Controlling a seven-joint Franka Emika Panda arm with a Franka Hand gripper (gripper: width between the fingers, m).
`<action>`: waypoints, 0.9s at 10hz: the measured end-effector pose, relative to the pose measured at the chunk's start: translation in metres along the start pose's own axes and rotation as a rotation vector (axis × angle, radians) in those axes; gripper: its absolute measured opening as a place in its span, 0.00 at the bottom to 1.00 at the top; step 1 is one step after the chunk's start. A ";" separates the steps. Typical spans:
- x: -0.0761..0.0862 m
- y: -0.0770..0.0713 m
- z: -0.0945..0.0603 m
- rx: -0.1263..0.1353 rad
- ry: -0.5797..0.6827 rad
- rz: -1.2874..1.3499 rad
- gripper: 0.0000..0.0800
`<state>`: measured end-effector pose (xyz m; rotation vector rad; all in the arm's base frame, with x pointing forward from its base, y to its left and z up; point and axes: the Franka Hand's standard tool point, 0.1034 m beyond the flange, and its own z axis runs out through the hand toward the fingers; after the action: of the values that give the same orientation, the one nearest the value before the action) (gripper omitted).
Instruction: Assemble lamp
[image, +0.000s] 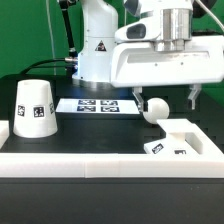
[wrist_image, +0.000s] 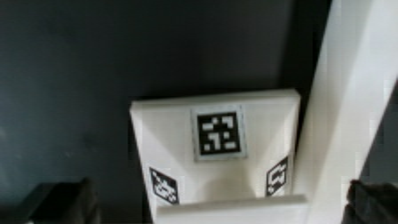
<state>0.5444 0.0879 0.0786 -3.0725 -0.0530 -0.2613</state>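
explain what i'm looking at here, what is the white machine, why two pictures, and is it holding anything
The white machine is a robot arm ending in a two-finger gripper. One picture comes from a camera standing off the arm. The other comes from a camera on the arm's wrist, looking down between the fingers. On the black table are three white lamp parts: a cup-like shade, a ball-shaped bulb and a square base with black-and-white tags. The base sits beside a white border rail. The flat tagged strip is the marker board. The gripper is open, holds nothing, and hangs above the base.
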 end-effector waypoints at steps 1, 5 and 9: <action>-0.021 0.004 -0.007 -0.002 -0.011 0.011 0.87; -0.055 0.009 -0.007 -0.008 -0.022 0.020 0.87; -0.058 0.007 -0.005 0.000 -0.052 0.288 0.87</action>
<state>0.4870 0.0789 0.0734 -3.0323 0.3825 -0.1645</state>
